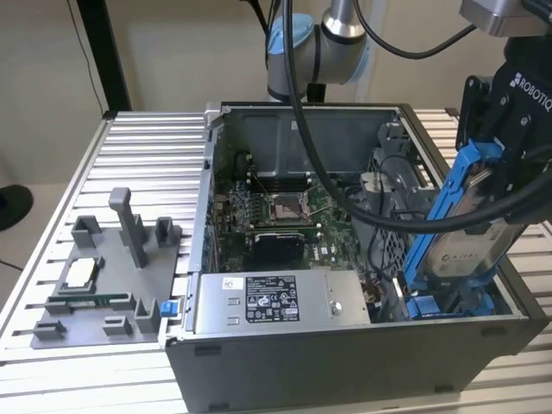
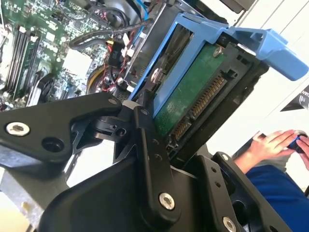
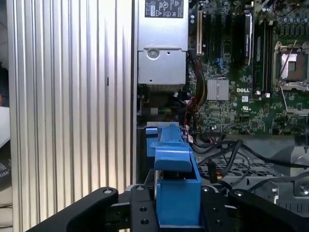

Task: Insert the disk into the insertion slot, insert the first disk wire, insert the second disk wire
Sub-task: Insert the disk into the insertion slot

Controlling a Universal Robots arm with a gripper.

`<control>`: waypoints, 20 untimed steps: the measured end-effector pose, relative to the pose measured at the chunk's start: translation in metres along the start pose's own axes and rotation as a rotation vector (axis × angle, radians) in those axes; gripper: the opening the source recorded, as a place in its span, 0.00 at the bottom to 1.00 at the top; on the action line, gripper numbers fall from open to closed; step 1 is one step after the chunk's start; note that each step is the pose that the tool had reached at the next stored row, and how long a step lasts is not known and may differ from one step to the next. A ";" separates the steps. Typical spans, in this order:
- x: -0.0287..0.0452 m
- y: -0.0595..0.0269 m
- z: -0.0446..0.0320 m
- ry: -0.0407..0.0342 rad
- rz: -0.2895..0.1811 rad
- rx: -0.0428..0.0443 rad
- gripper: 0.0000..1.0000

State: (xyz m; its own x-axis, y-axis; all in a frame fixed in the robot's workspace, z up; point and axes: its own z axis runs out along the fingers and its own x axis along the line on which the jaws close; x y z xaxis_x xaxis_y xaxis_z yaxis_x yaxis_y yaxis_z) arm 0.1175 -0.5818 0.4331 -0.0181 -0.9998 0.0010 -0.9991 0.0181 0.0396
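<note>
Printed labels on power-supply box (image 1: 345, 304), disk (image 1: 461, 252); white lettering on motherboard (image 3: 231, 111).

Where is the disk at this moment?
At the exterior view's right, the disk hangs tilted in the gripper, its lower end at the insertion slot inside the computer case, just beyond the power-supply box.

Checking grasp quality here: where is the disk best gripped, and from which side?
By the blue frame's upper end, from above: the disk stands tilted, lower end toward the slot, so that end must stay free. The fingers clamp there.
</note>
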 end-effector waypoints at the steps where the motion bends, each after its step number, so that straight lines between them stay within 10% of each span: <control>1: 0.0000 -0.0005 0.0018 -0.0001 0.000 0.0000 0.00; 20: -0.0043 -0.0061 0.0248 -0.0071 -0.001 -0.0002 0.00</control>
State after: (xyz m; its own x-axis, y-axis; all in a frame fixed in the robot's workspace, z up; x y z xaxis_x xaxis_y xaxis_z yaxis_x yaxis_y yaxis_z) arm 0.1228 -0.5777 0.4081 -0.0179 -0.9998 -0.0061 -0.9991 0.0176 0.0397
